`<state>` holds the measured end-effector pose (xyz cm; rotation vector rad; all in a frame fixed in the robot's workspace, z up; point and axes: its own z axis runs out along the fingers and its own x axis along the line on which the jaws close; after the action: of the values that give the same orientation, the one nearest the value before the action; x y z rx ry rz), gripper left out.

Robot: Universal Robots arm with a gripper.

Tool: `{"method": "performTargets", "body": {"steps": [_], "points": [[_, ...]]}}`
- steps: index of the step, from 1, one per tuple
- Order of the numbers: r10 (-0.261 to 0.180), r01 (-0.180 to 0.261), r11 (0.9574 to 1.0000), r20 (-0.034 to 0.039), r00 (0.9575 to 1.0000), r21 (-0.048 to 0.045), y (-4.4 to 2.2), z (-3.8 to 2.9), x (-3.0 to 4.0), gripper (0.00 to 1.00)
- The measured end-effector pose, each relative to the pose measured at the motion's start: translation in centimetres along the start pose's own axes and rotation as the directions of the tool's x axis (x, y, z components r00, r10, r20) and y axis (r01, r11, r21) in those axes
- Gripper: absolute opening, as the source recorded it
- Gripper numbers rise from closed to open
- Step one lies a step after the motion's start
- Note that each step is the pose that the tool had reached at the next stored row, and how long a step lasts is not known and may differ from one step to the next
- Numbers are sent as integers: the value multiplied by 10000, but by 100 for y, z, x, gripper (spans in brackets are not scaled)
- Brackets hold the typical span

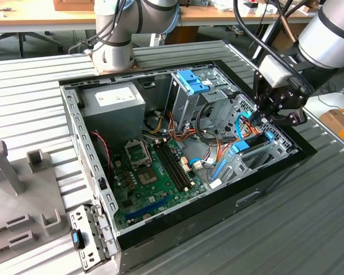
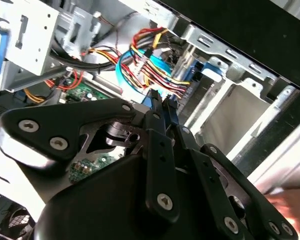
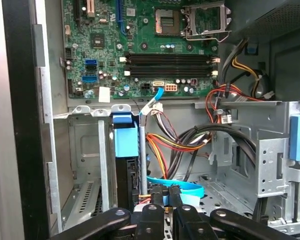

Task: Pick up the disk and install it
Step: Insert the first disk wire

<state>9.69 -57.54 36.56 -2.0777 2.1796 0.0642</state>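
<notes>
Exterior view: open computer case (image 1: 258,197) on ribbed table (image 1: 309,229). Gripper (image 1: 264,117) low over drive bay at exterior view's right. Disk (image 1: 254,142) sits on edge in that bay, blue tabs up, close under gripper — not gripped.

Second wrist view: gripper (image 2: 162,102) fingertips closed on flat blue cable, near bundle of coloured cables (image 2: 150,60).

First wrist view: gripper (image 3: 165,195) pinched closed on flat blue cable (image 3: 190,188). Disk (image 3: 125,175) upright in bay slot — just beside fingers, apart from them. Motherboard (image 3: 140,40) beyond.
</notes>
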Motion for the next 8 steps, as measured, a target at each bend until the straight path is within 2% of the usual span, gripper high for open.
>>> {"method": "performTargets", "body": {"steps": [1,2,3,5,8], "points": [[2,-1,10000,-122,9999,5,-1,1,0,16],[0,0,10000,-310,9995,10,-1,2,0,16],[1,0,10000,-456,9990,14,-1,3,0,16],[53,-52,10000,-586,9983,26,0,27,3,16],[170,-169,9999,-650,9977,24,4,70,9,16]]}}
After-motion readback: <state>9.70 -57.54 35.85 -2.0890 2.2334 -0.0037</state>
